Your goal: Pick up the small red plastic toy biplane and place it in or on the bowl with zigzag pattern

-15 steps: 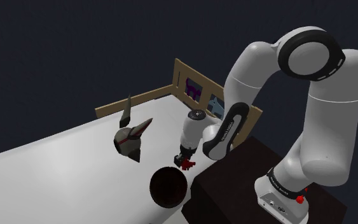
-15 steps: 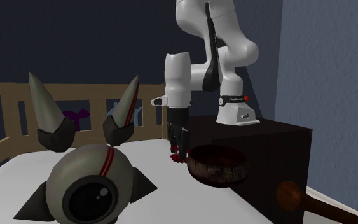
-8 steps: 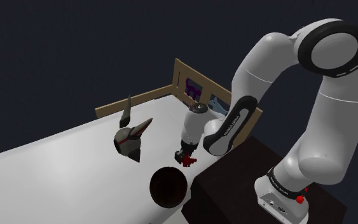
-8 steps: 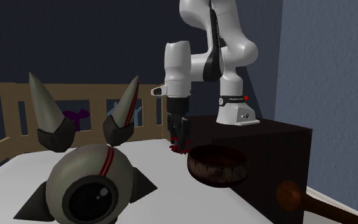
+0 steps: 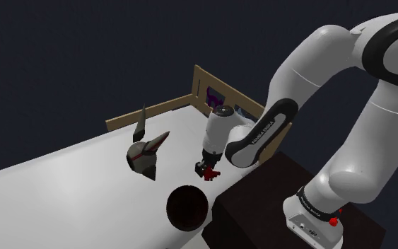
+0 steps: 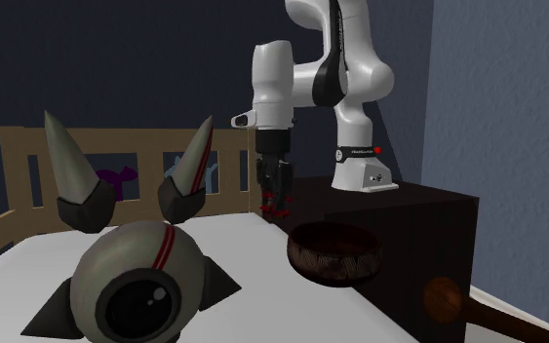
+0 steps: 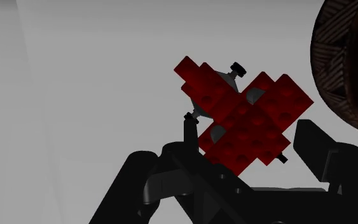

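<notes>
A small red toy biplane (image 7: pixel 244 114) built of studded bricks sits clasped between my black fingers. My gripper (image 5: pixel 208 171) is shut on it and holds it a little above the white surface (image 5: pixel 84 177). In the second exterior view the gripper (image 6: pixel 275 200) hangs straight down with the biplane (image 6: pixel 274 207) at its tips, up and to the left of the bowl. The dark brown bowl (image 5: pixel 187 209) with a zigzag pattern on its wall (image 7: pixel 334 63) rests by the stand's corner, also seen low beside the stand as the bowl (image 6: pixel 334 250).
A grey round toy with pointed horns (image 5: pixel 145 154) lies on the white surface left of the gripper, large in the foreground (image 6: pixel 136 273). A wooden rail (image 5: pixel 211 88) borders the far edge. The dark stand (image 5: pixel 275 201) is close beside the bowl.
The gripper has risen with the red biplane in its fingers, lifting it off the white surface. The bowl and the horned toy have not moved.
</notes>
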You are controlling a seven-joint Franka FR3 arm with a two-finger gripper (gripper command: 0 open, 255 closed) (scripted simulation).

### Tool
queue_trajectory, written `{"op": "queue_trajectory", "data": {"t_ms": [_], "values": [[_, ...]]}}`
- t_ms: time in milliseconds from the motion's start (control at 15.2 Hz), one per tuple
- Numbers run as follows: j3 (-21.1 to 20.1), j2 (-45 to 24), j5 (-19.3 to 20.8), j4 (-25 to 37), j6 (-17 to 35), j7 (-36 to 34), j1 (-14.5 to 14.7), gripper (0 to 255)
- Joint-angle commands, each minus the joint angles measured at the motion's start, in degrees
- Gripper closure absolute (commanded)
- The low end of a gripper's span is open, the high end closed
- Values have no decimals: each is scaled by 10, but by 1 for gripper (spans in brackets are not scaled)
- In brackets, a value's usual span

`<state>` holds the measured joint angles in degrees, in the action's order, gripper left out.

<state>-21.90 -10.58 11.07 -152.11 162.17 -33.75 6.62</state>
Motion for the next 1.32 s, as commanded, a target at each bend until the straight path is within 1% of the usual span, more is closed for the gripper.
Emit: {"op": "queue_trajectory", "data": {"t_ms": [0, 198, 462, 792, 1056, 1254], "values": [[-18, 24, -30, -4, -18, 22, -12, 255], [-34, 55, -68, -7, -43, 50, -20, 255], [-45, 96, -114, -8, -79, 82, -22, 255], [-46, 141, -153, -5, -123, 110, -18, 255], [-83, 126, -139, 20, -132, 31, 11, 255], [-108, 106, -119, 46, -140, -31, 32, 255]]}}
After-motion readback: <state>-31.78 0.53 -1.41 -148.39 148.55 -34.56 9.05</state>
